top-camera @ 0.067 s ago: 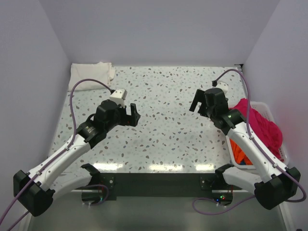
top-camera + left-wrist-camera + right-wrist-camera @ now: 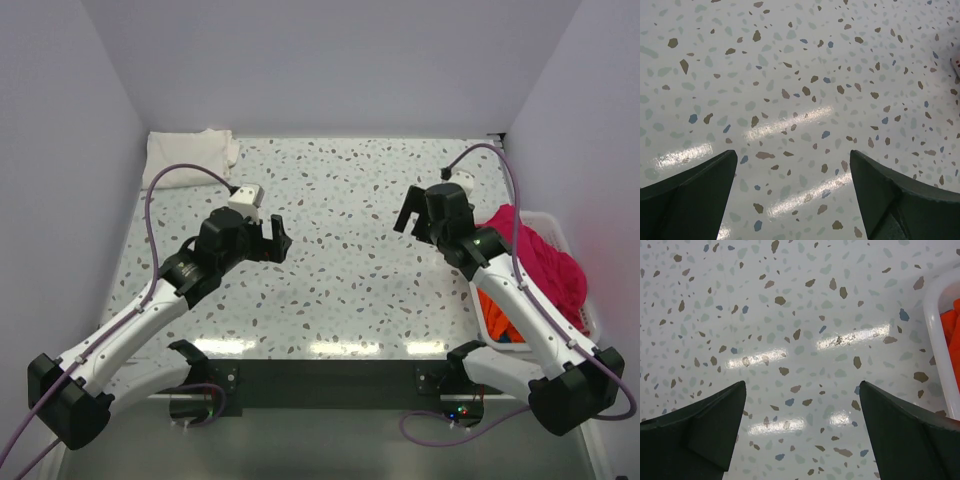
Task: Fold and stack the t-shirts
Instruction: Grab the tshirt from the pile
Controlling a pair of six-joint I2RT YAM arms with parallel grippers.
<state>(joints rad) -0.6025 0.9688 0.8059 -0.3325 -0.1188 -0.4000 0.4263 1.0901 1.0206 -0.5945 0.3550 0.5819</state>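
Shirts sit at the two edges of the top view: a magenta-red t-shirt (image 2: 540,255) is heaped over an orange t-shirt (image 2: 495,315) in the white basket (image 2: 548,216) at the right, while a cream-white t-shirt (image 2: 185,155) lies in a compact bundle in the upper left corner of the speckled surface (image 2: 350,290). Both arms hover over the bare middle of the surface. The left pincer (image 2: 272,238) is released and holds nothing, its jaws spread wide over bare terrazzo in its wrist view. The right pincer (image 2: 408,215) is likewise spread and empty, with the basket rim and a sliver of orange cloth at the right edge of its own view. The step in hand looks like fetching the next garment, with no folding under way. The next move probably calls for the right arm to swing toward the basket, drop over the magenta-red heap and pinch a top fold so that one shirt alone lifts out. The basket wall, and the orange cloth tangled beneath, could snag that pull. The right arm's own cable loops just above the basket.
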